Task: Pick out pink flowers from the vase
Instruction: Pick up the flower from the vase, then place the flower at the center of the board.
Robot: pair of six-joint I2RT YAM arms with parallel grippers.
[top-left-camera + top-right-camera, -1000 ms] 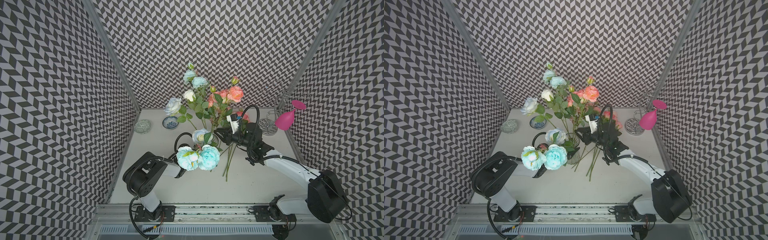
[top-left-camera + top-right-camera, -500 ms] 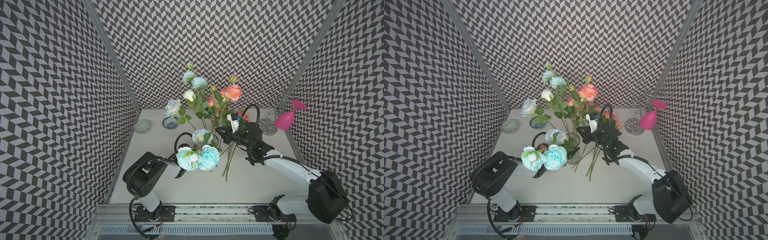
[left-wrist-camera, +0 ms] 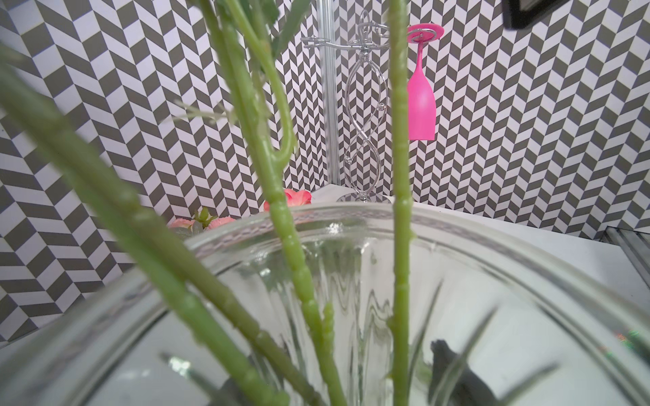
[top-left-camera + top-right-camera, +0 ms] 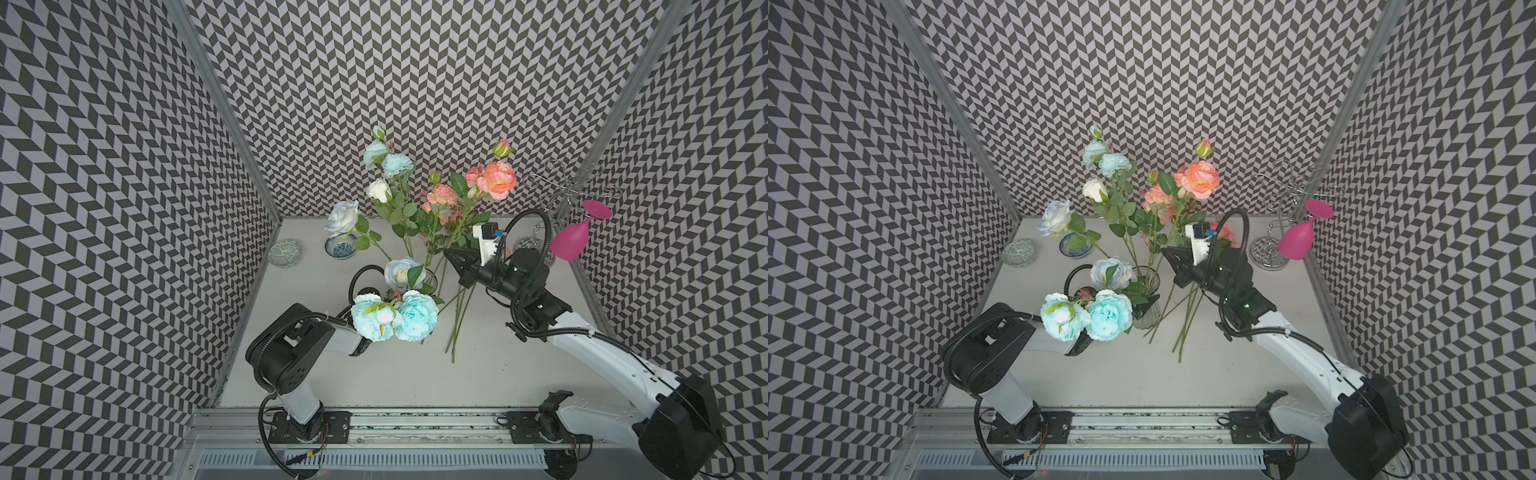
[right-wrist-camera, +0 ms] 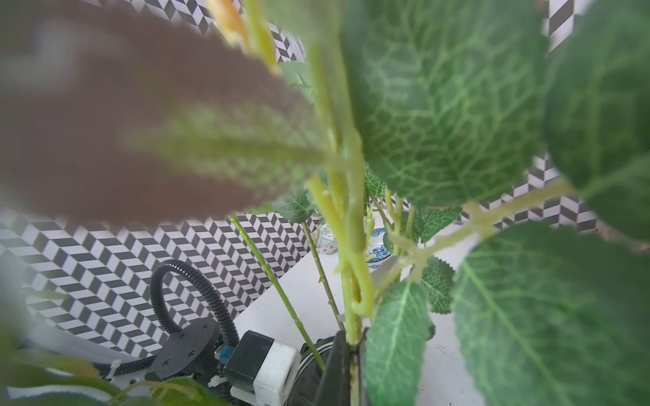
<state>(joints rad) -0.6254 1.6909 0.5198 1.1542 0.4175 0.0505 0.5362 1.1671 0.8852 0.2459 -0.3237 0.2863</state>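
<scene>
Some pink flowers [image 4: 496,180], pinched in the right gripper [image 4: 451,255], are being drawn up out of the vase [image 4: 1152,278].

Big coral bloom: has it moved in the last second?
Yes. The coral bloom has swung sideways toward the hanging magenta glass, away from the pale blue blooms.

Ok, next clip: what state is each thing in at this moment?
vase: upright on the table, blue, white and pink blooms in it.
left hand: holding the vase.
right hand: shut on the stalk of the held pink flowers, blooms up.
other pink flowers: some lying on the table, some still standing in the vase.
wine glass: hanging upside down from the rack.
small bowls: upright.
</scene>
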